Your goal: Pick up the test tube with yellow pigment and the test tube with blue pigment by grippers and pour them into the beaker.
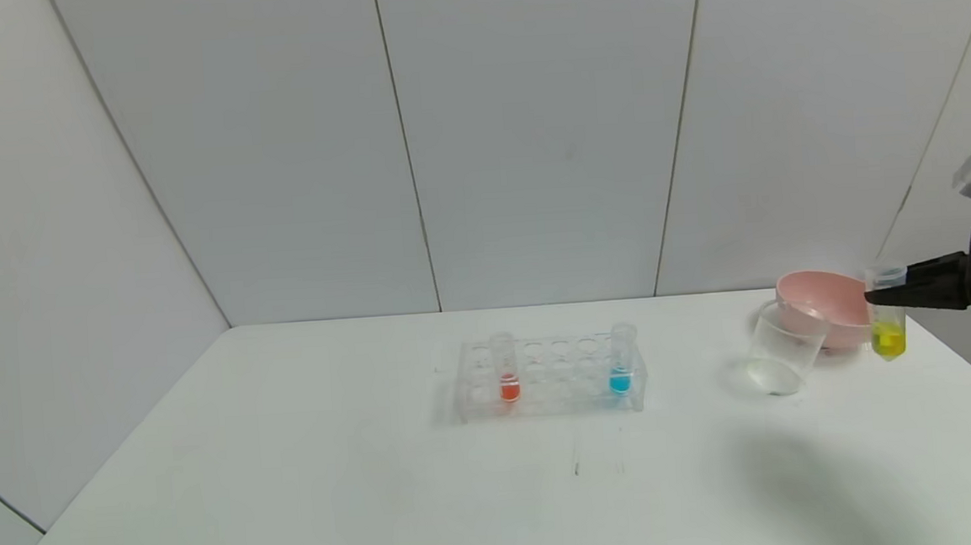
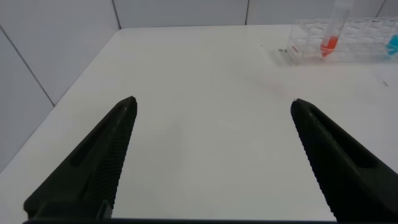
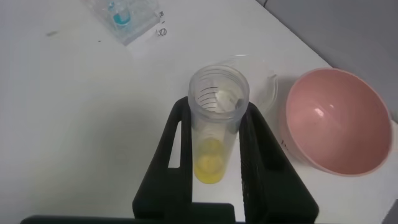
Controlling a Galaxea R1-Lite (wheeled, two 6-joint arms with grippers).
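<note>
My right gripper [image 1: 881, 292] is shut on the test tube with yellow pigment [image 1: 887, 324] and holds it upright above the table, just right of the beaker [image 1: 783, 349] and in front of the pink bowl. In the right wrist view the yellow tube [image 3: 214, 134] sits between the black fingers [image 3: 261, 149], with the beaker [image 3: 261, 84] beyond it. The test tube with blue pigment [image 1: 621, 359] stands in the right end of the clear rack [image 1: 552, 375]. My left gripper [image 2: 212, 109] is open over bare table, out of the head view.
A pink bowl [image 1: 825, 306] stands behind the beaker at the table's right. A tube with orange-red liquid [image 1: 506, 368] stands in the rack's left part. The table's right edge lies close to the held tube.
</note>
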